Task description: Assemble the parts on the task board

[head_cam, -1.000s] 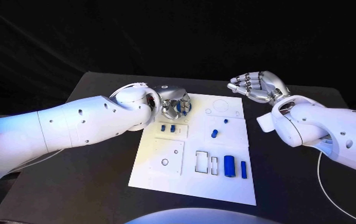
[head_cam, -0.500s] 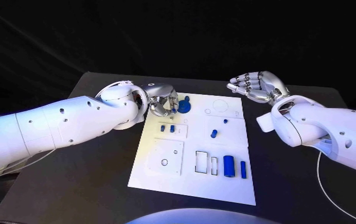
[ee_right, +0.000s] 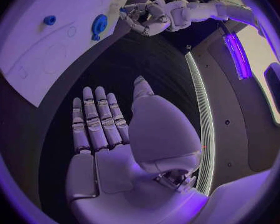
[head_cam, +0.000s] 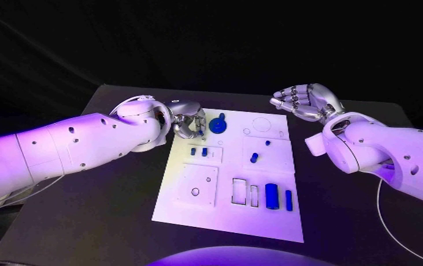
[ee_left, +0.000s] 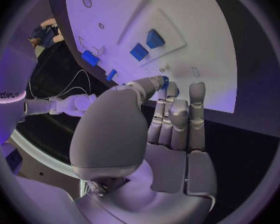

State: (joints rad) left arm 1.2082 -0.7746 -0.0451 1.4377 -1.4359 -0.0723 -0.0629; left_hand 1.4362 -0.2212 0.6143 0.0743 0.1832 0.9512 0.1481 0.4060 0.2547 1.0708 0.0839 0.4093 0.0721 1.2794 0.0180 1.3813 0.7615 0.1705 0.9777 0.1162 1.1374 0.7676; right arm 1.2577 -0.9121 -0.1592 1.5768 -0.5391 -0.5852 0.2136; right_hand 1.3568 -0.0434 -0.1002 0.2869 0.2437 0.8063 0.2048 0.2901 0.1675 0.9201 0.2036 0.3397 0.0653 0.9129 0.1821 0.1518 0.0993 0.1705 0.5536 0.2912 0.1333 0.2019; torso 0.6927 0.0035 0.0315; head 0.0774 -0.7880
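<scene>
Left hand: the left hand [head_cam: 187,123] sits at the far left edge of the task board [head_cam: 203,217], fingers curled in; a sliver of blue shows at its fingertips [ee_left: 165,83] in the left wrist view, so it looks to be pinching a small part, though I cannot be sure
Right hand: the right hand [head_cam: 305,103] hovers off the board's far right corner, fingers straight and close together, holding nothing
Parts: a round blue part [head_cam: 217,123] lies just beside the left hand; others lie in the board's middle and near right
Risk: a thin pinch could let the piece slip or tilt at its slot
Hidden: the pinched piece's shape and grip are mostly masked by the fingers
</scene>
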